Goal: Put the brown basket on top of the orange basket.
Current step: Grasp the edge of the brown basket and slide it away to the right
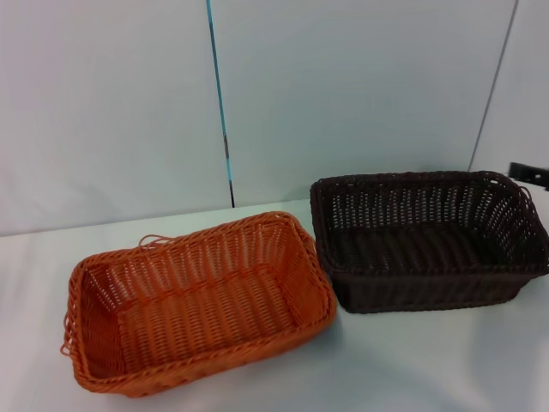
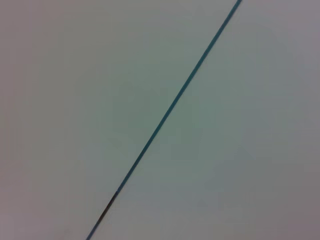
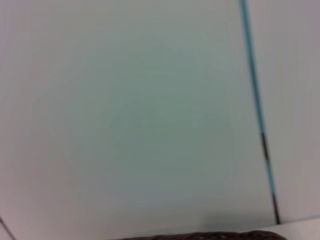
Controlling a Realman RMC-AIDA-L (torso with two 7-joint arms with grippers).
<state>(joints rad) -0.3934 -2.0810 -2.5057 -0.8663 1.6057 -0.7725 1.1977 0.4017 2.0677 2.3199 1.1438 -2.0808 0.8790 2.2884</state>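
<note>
You've got no readable text, labels, brands or numbers anywhere: none on the orange basket [image 1: 202, 305], none on the brown basket [image 1: 429, 240], none on the wall panels [image 1: 111, 103].

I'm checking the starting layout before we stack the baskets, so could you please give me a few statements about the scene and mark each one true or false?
1. The brown basket sits on the robot's right, the orange basket on its left. True.
2. The brown basket already rests on top of the orange one. False: both stand side by side on the white table.
3. Both baskets are empty. True.
4. The orange basket lies upside down. False: it is upright, opening upward.
5. A gripper is holding the brown basket's rim. False: no jaws show in the head view; only a dark part shows at the right edge.
</note>
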